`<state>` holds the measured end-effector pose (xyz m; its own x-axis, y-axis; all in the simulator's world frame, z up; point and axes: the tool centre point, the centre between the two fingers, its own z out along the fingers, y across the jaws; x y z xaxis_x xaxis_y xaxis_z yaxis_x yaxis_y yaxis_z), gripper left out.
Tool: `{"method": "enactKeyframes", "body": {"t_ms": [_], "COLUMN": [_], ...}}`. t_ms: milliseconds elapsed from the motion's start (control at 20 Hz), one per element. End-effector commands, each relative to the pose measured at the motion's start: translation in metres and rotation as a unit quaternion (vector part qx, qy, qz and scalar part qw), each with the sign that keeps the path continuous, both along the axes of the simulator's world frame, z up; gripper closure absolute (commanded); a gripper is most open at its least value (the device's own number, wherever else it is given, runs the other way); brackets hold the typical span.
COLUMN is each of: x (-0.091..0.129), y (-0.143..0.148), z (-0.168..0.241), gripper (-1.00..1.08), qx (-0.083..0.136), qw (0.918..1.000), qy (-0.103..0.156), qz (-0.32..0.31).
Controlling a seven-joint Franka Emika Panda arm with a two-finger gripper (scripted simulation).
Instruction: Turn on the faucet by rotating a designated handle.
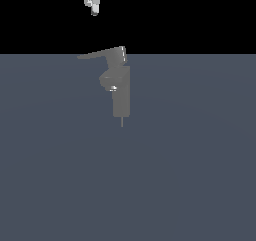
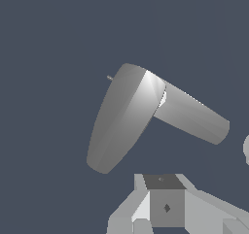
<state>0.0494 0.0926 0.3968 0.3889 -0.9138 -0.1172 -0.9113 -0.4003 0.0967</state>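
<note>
On the flat blue-grey floor (image 1: pixel 190 185), near the middle of the exterior view, the faucet (image 1: pixel 122 97) is standing upright as a grey rectangular column; a short angled spout stub (image 1: pixel 111 80) is projecting toward the exterior view's left, carrying a bright glint; a thin pin is showing just beneath the column's base. Atop the column, the handle (image 1: pixel 100 54) is sitting as a flat tapering blade joined to a boxy hub, its tip pointing toward the exterior view's left. Above it, well apart and touching nothing, the gripper (image 1: pixel 94 9) is hanging at the upper edge of the frame, only its pale lower part showing; whether the fingers are spread or pressed together cannot be told. In the wrist view, the handle (image 2: pixel 124 116) is appearing from above as a broad tapering blade, a second grey limb of the fixture is angling away beside it, and the gripper (image 2: pixel 168 206) is showing only as pale and dark housing at the frame's edge.

Step judged: approach, contact not yet made; task barely begun.

Risks judged: descending onto the thin blade's tip, the fingers may be slipping off it; pressing near the hub is giving little leverage; pushing down rather than sideways may be jamming the fixture.
</note>
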Motion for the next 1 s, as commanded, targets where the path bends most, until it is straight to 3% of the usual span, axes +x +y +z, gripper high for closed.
{"method": "enactKeyframes", "body": {"t_ms": [0,500,950], "x": [0.013,0.055,0.075], "y": [0.006,0.029,0.044], "z": [-0.014,-0.076,-0.119], "gripper": [1.08,1.08,1.08], "qx": [-0.006,-0.037,-0.059], "qw": [0.9995,0.9881,0.9741], "qy": [0.006,0.027,0.037], "qz": [-0.031,-0.147,-0.215]}}
